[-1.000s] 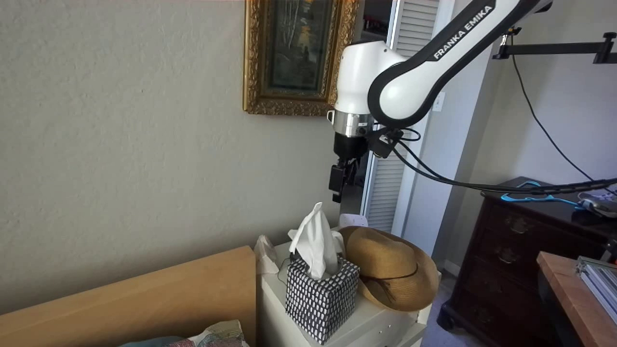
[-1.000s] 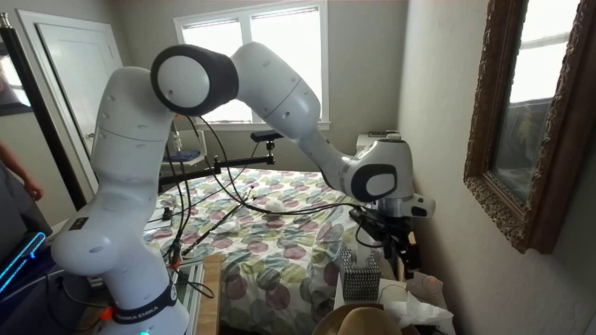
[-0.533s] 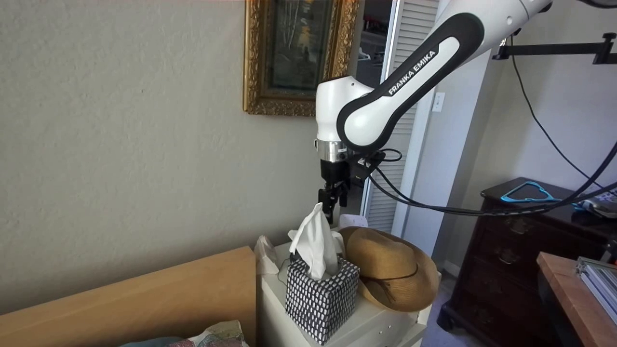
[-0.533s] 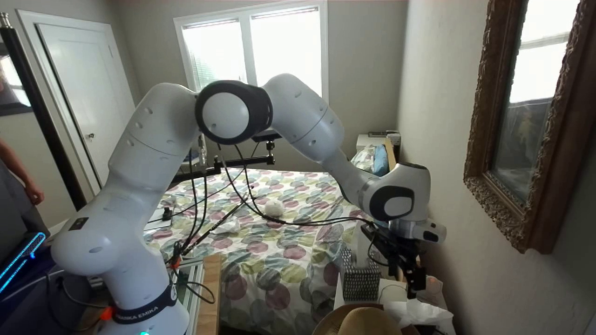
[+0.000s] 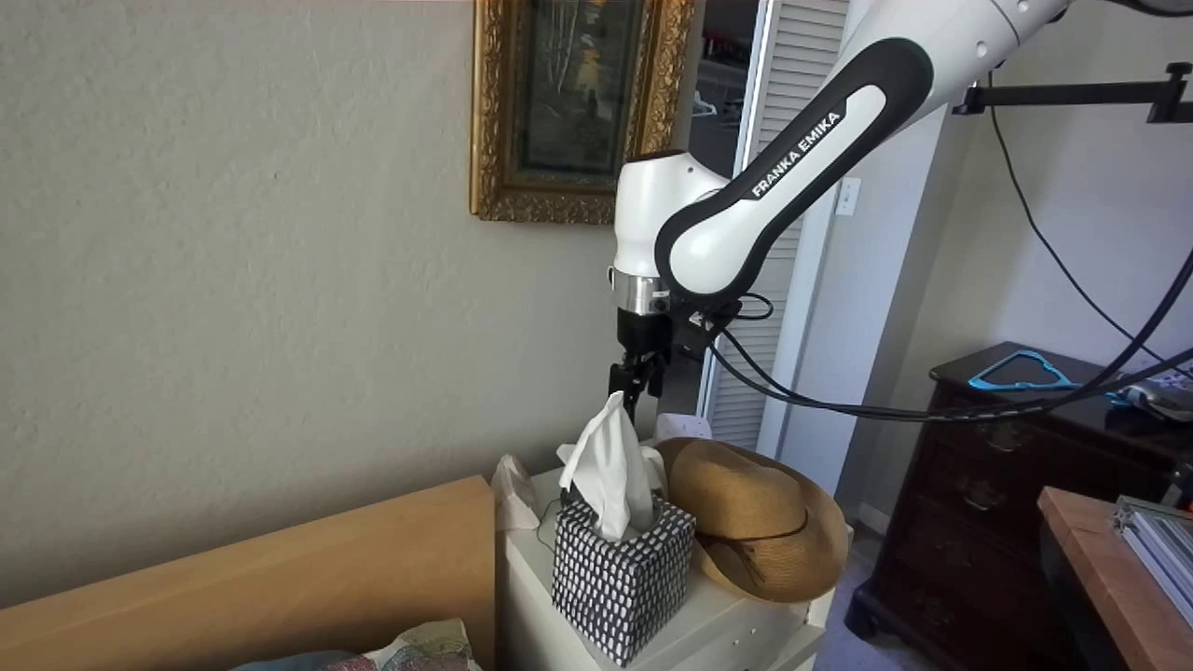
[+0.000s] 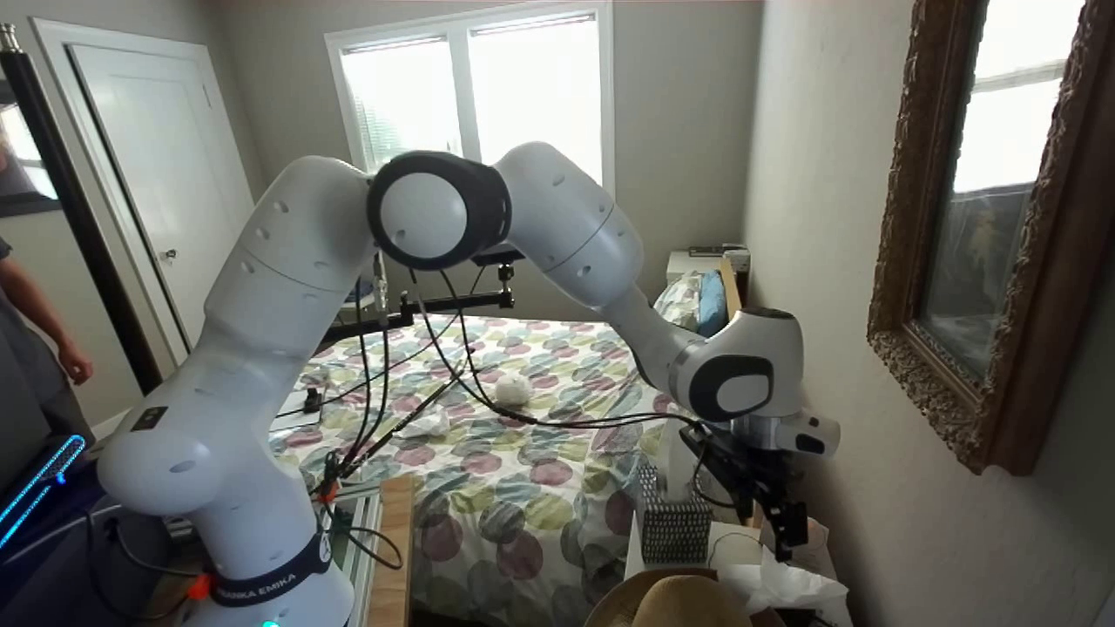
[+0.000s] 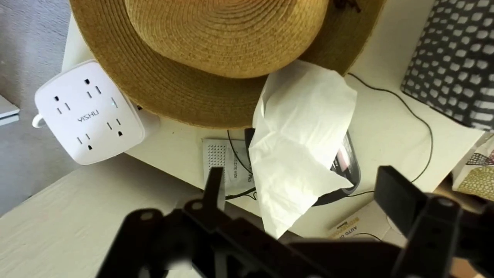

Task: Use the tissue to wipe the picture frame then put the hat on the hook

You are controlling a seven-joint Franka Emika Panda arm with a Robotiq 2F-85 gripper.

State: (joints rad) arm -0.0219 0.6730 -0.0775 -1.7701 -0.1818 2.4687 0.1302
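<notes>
Since 1 second ago the gripper (image 7: 303, 185) has come down: it sits lower in both exterior views. In the wrist view its 2 jaws stand wide apart across the lower part, holding nothing. The crumpled tissue (image 7: 301, 135) lies just right of centre over a dark object (image 7: 354, 172) on the white nightstand (image 7: 382, 133), its top end across the brim of the hat (image 7: 227, 50), which fills the upper middle; how near the jaws are to the tissue I cannot tell. The outlet block (image 7: 90, 112) is at upper left, the checkered tissue box (image 7: 451, 65) at upper right. In an exterior view the picture frame (image 5: 541, 203) hangs at upper centre.
</notes>
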